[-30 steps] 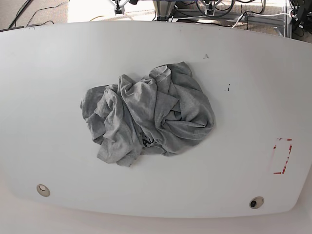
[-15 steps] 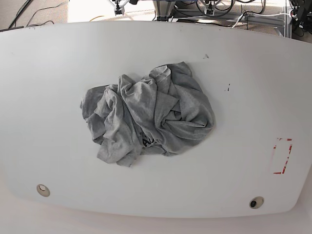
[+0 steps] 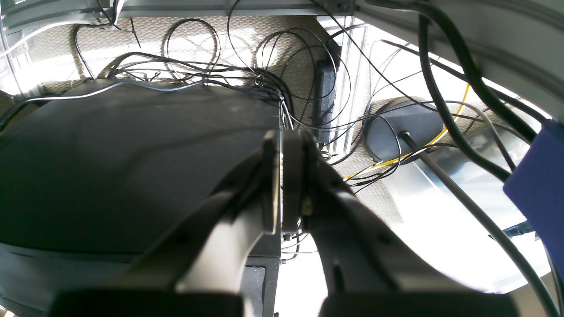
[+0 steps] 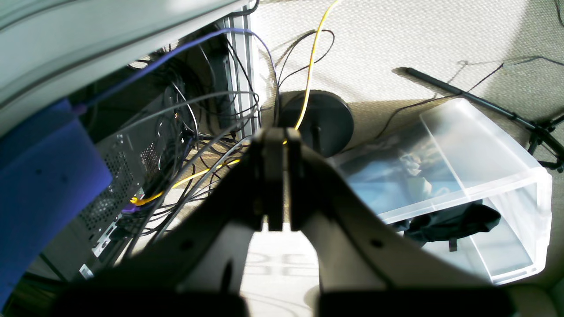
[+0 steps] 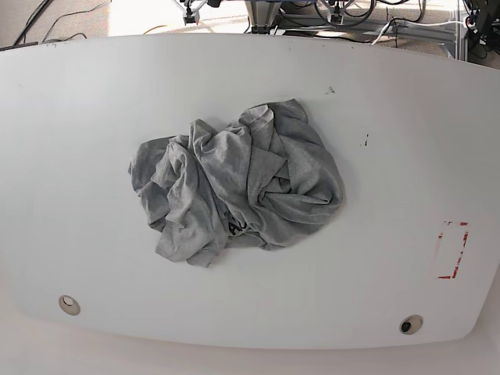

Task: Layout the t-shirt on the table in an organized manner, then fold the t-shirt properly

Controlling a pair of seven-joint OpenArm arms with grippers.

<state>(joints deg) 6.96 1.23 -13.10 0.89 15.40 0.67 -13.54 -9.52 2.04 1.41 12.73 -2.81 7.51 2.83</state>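
**Crumpled shirt waits mid-surface while both arms hang clear**

The grey t-shirt (image 5: 234, 187) lies bunched in a heap near the middle of the white surface (image 5: 78, 117), folds piled on one another and only a scrap of black lettering peeking out at its near edge. It looks dropped rather than placed, so the laying-out has not begun. The red dashed mark (image 5: 453, 250) sits well apart from it, toward one side, and a grommet (image 5: 69, 304) shows near the front edge.

Neither arm reaches over the surface in the base view. The left hand (image 3: 280, 185) points away from the shirt, toward a tangle of cables and a dark cabinet, its jaws pressed together on nothing. The right hand (image 4: 277, 180) is likewise closed and empty, aimed at the floor, where a clear plastic bin (image 4: 462, 185) stands. Both seem parked at rest.
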